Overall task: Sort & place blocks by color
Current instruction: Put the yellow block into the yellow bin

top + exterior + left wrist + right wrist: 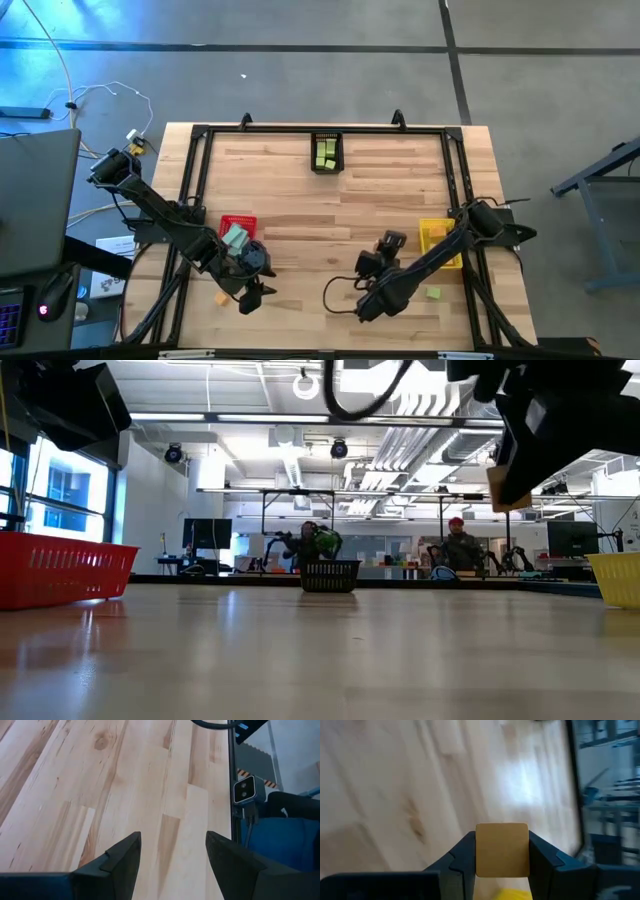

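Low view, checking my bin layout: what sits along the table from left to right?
Red bin → black bin at the far middle → right end effector raised above the table, holding an orange block → yellow bin.

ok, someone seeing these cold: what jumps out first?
Probably the right gripper, shut on an orange block and held up above the bare near part of the wooden table. Next, the three bins: the red bin at the left with mint blocks in it, the black bin at the far edge with lime green blocks, and the yellow bin on the right. The left gripper hangs open and empty near the red bin.
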